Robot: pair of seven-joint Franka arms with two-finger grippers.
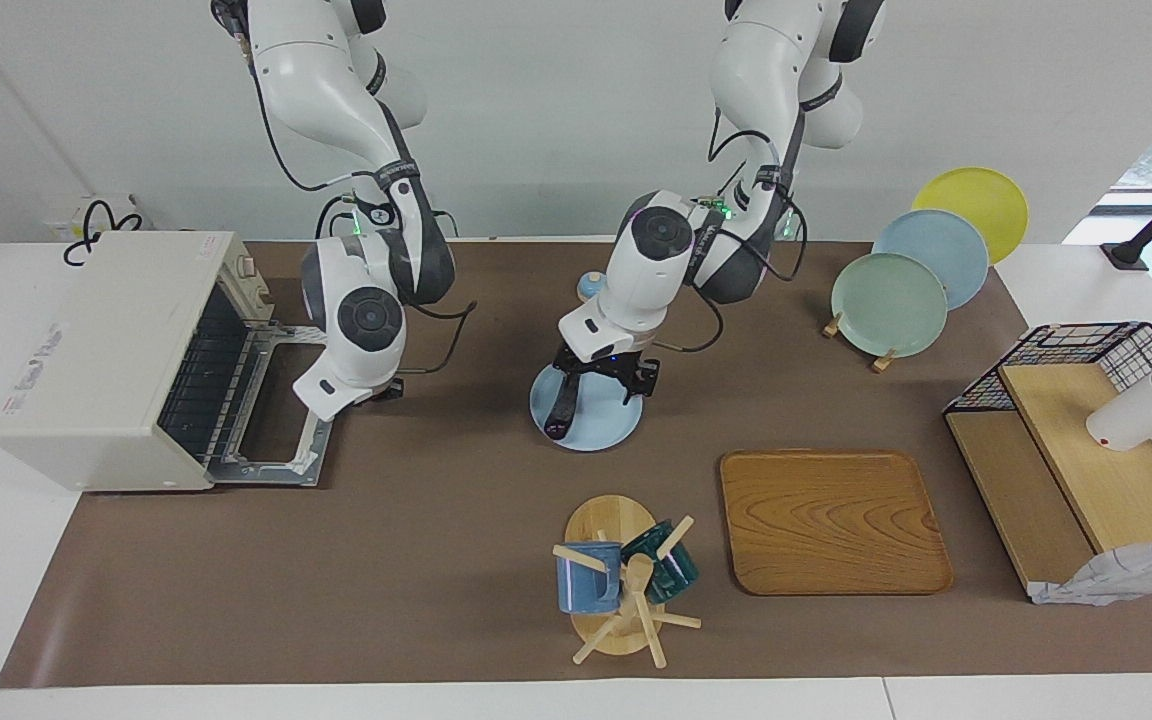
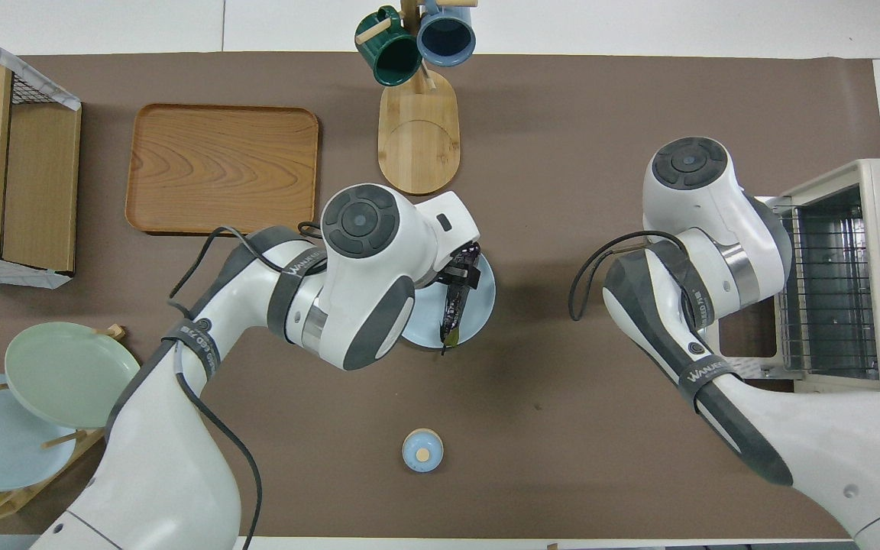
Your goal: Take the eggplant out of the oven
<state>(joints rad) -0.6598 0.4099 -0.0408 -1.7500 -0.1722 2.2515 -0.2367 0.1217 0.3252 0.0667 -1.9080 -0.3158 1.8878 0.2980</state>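
Eggplant (image 1: 563, 402) lies on a pale blue plate (image 1: 591, 425) mid-counter, well apart from the oven (image 1: 106, 355), whose door (image 1: 271, 440) is folded down flat on the counter (image 1: 436, 560). Left hand (image 1: 604, 383) moves low over the plate, its fingers (image 1: 644, 378) spread still above the eggplant. Right hand (image 1: 388, 388) hangs beside the open door, its fingers hidden.
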